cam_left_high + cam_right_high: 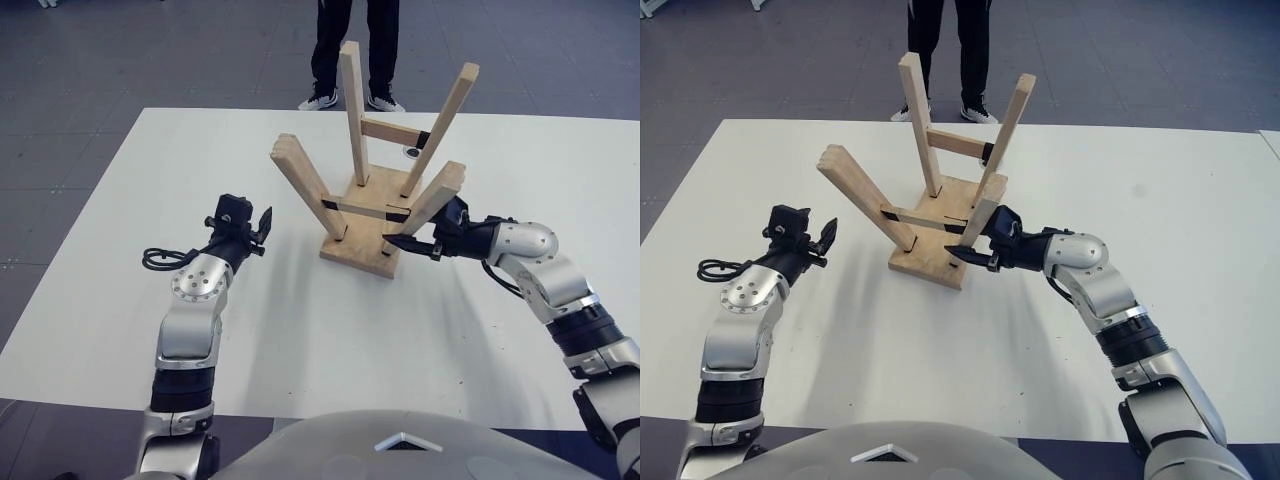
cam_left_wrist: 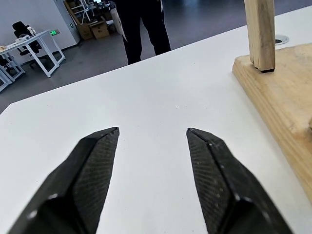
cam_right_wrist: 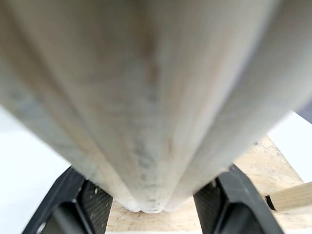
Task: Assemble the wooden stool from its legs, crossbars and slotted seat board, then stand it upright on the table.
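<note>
Jaws of right gripper [image 1: 405, 243] tight around leg [image 1: 440, 190], base partly hidden; those of left gripper [image 1: 266, 220] apart

Leg [image 3: 146, 97] blurred up close, hiding most of right gripper [image 3: 153, 195] and seat [image 3: 268, 163]. Left wrist view: seat cut off by edge.

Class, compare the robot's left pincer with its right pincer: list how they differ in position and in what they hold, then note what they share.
The left pincer is open and empty; the right pincer sits around a stool leg. The left pincer stands apart from the stool, on its left side; the right pincer is at the leg's base, by the seat board. Both are black and low over the white table.
</note>
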